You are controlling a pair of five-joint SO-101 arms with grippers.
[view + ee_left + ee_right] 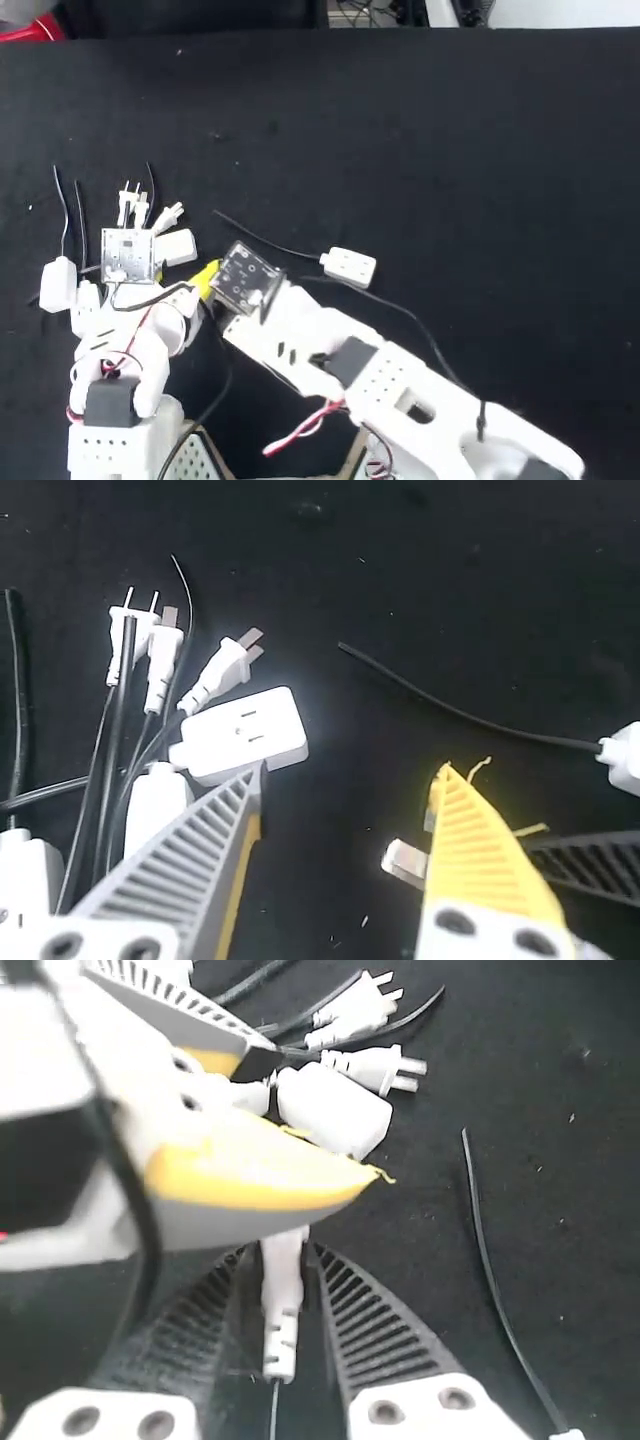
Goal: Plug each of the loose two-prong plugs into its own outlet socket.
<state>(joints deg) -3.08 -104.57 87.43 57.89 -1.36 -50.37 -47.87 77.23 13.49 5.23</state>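
A white outlet socket (pixel 245 735) lies face up beside three loose two-prong plugs (pixel 165 655), which also show in the high view (pixel 140 207). My left gripper (pixel 350 780) is open just short of that socket, its grey finger (pixel 200 860) above the socket's edge and its yellow finger (pixel 470 850) off to the side. My right gripper (pixel 282 1255), with black fingers (pixel 370 1330), is shut on a white plug (pixel 282 1300) whose cord trails back. The plug's front end (pixel 405 860) pokes out beside the yellow finger. From the right wrist, the same socket (pixel 335 1110) lies just past the left gripper.
Another socket (pixel 350 265) with a black cord lies to the right of both grippers. More white sockets (pixel 58 283) and black cords (pixel 70 215) crowd the left. The two arms (pixel 300 330) nearly touch at the wrists. The black table (pixel 450 150) stretches away behind.
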